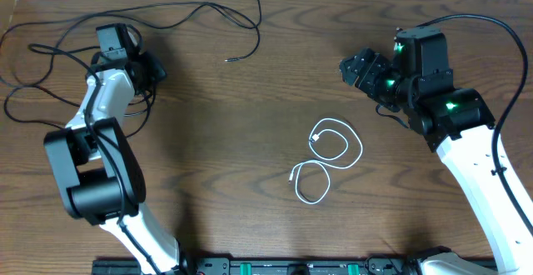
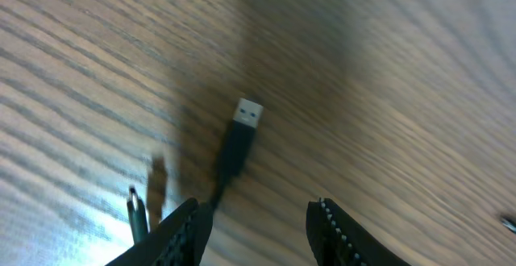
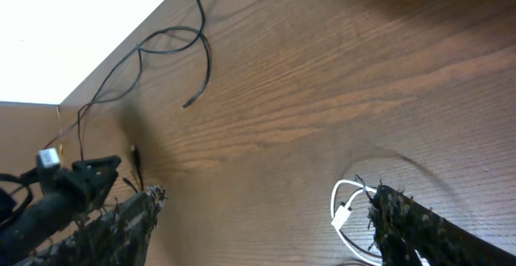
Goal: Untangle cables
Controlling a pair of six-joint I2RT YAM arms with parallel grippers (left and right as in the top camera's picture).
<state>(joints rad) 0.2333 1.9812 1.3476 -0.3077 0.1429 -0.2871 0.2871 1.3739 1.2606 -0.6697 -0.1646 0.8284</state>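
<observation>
On the table (image 1: 250, 183), the plug (image 2: 246, 119) lay just ahead of my left gripper (image 2: 256, 211), pointing away. Its jaws stood apart, empty.

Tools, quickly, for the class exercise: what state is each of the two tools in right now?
Left tool: open, gripping nothing; a black cable plug lies just ahead of it.
Right tool: open, empty.

Overhead looks straight down on the whole table (image 1: 250, 83). Left wrist is tight on a USB plug (image 2: 248, 114), blurry, possibly mid-motion. Right wrist looks low across, sharing overhead's white cable (image 3: 345, 214).
</observation>
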